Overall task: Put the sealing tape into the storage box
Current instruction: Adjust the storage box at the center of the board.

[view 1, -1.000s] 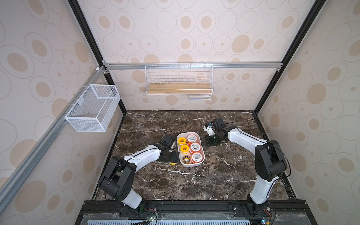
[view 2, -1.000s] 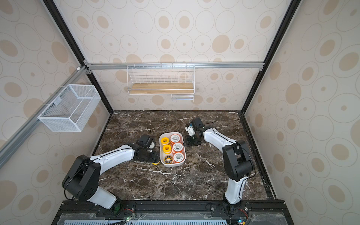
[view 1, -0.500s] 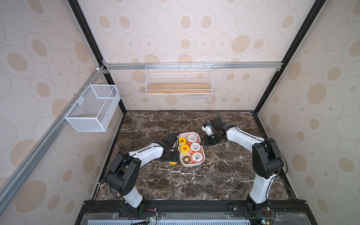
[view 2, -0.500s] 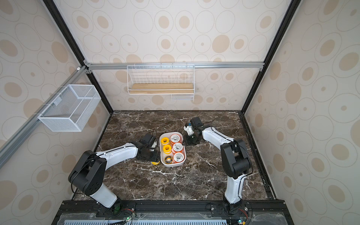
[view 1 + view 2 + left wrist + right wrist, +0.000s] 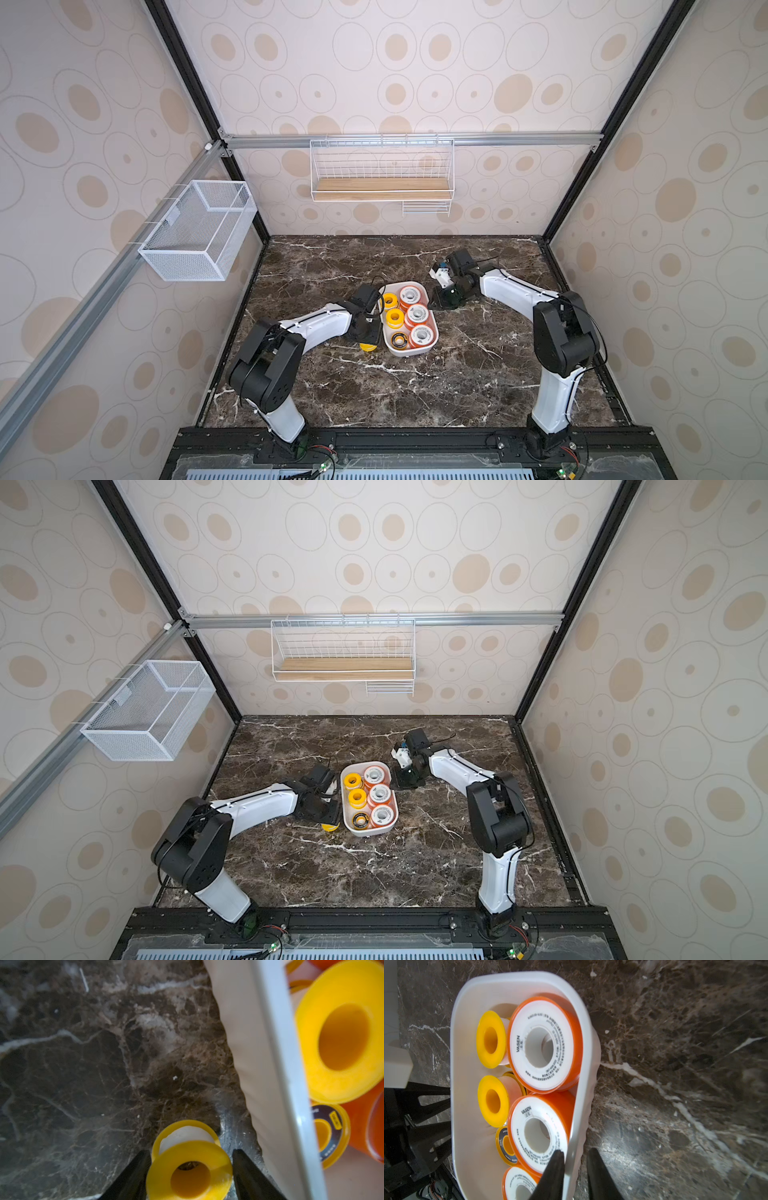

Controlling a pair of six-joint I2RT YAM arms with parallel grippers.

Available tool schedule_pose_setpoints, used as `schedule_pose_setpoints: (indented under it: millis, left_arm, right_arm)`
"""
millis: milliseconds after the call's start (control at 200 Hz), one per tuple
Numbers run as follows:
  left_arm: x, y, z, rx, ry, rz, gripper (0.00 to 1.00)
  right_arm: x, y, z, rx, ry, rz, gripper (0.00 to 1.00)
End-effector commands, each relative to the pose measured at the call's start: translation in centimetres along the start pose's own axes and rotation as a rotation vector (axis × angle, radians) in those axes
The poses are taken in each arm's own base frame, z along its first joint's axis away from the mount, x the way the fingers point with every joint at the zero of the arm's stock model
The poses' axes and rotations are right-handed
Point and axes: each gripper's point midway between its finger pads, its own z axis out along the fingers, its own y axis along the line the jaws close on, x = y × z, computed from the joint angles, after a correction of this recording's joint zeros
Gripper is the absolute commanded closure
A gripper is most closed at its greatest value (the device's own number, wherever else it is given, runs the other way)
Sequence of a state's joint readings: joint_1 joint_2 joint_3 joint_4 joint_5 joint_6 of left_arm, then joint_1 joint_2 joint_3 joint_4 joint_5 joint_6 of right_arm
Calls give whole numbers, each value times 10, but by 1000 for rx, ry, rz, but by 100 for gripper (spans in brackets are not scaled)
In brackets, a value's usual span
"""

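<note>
The storage box (image 5: pixel 409 354), a shallow white tub, sits mid-table and holds several spools of sealing tape: three white-faced with orange rims (image 5: pixel 417 313), two plain yellow (image 5: pixel 395 318) and one black-ringed (image 5: pixel 399 340). One more yellow spool (image 5: pixel 218 1163) stands on the marble just outside the box's left wall (image 5: pixel 259 1064). My left gripper (image 5: pixel 190 1151) straddles this spool, jaws apart; one finger touches it and a sliver of table shows at the other. My right gripper (image 5: pixel 575 1151) straddles the box's right wall (image 5: pixel 583 1043), one finger inside and one outside. In both top views it sits at the box's far right corner (image 5: pixel 395 784).
A white wire-mesh basket (image 5: pixel 195 230) hangs on the left wall rail. A wire shelf with a wooden base (image 5: pixel 381 189) hangs on the back wall. Dark marble table (image 5: pixel 415 395) spreads in front of the box.
My left gripper lowered over the loose yellow spool and its jaws narrowed. My right gripper closed partway around the box wall. The box has not moved.
</note>
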State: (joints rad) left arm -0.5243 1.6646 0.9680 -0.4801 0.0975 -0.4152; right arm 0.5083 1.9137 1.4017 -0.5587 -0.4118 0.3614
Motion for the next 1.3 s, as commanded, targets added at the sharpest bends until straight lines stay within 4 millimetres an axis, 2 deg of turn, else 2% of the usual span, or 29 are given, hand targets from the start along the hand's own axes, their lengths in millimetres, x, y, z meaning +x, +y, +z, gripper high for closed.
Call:
schedule_pose_setpoints:
  millis: [0, 531, 716, 1012, 1297]
  left_arm:
    - [-5, 1, -2, -28, -3, 22, 36]
    - [-1, 6, -3, -52, -6, 17, 32]
    - [-2, 8, -5, -61, -17, 12, 36]
    - [-3, 10, -9, -72, -33, 3, 41]
    - [-5, 9, -18, -66, -59, -6, 42]
  right_arm:
    - [5, -8, 1, 32, 19, 14, 78]
    - [7, -3, 7, -8, 35, 28, 72]
    - [9, -6, 8, 4, 39, 34, 75]
    - [11, -4, 13, -18, 51, 42, 71]
    - [13, -11, 7, 29, 33, 51, 80]
